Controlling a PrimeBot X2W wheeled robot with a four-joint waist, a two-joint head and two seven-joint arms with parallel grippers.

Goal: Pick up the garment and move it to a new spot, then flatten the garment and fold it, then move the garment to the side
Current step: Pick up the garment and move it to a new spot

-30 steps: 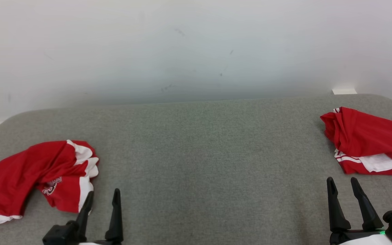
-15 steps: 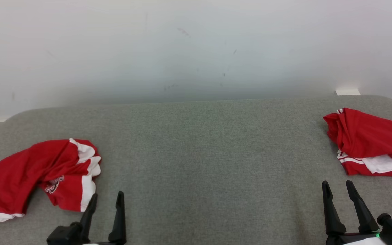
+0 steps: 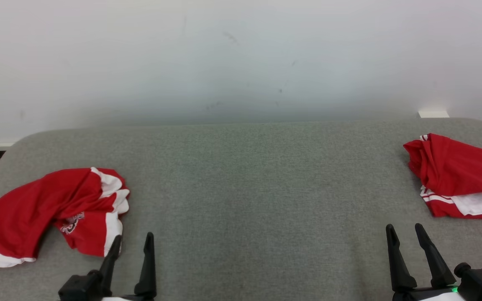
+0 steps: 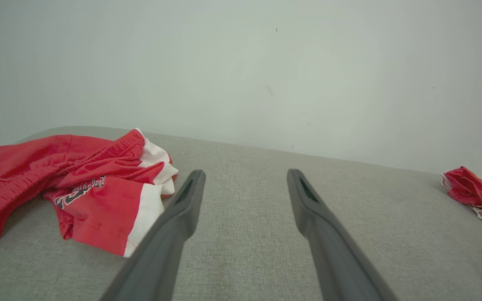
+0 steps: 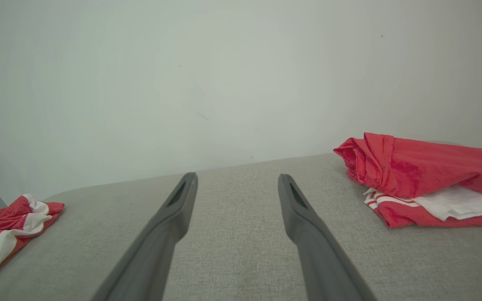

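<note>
Both arms moving slowly over a grey padded surface [image 3: 257, 188], before any garment is handled. The left gripper [image 3: 133, 236] has its two dark fingers spread apart with nothing between them. The right gripper [image 3: 404, 226] is likewise released and empty.

The crumpled red-and-white shorts [image 3: 48, 213], bearing a printed logo, lie just to the left of the left gripper's left finger and slightly ahead of it. Whether finger and cloth touch cannot be told. The shorts are bunched and twisted, one leg trailing away to the left.

A second heap of red cloth with white parts [image 3: 458, 179] lies ahead of the right gripper and to its right, near but apart. It is doubled over on itself, though loosely.

Between the two grippers and ahead of them the surface is bare up to the white wall [image 3: 241, 62].

Judged progress: the shorts appear untouched, so pick-up, relocation, flattening, folding and setting aside all remain. The right-hand heap may be a garment already dealt with, but this is uncertain. The bare middle seems the likely new spot.
</note>
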